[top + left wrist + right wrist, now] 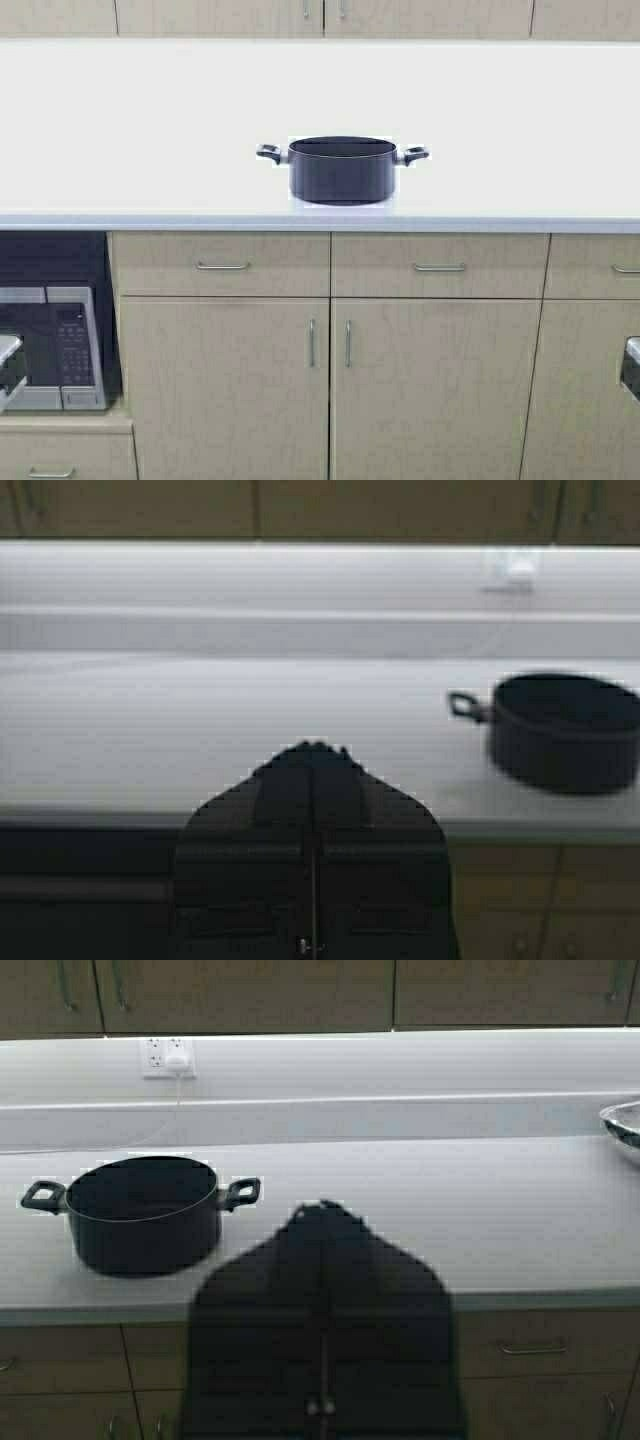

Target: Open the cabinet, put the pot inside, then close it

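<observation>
This is a kitchen: a long white counter (150,120) runs above beige wood-grain drawers and doors with steel handles (222,266). A stainless microwave oven (55,345) sits in a low niche, and a white wall socket (166,1057) is set under the beige upper cabinets (240,995).

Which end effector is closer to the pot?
Right. The right end effector sits low, to the pot's right; the left end effector is farther off, to its left.

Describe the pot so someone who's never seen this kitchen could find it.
Find the long white countertop above the beige drawers. Near its front edge, about midway along, stands the pot. It is round, dark and lidless, with two black loop handles.
</observation>
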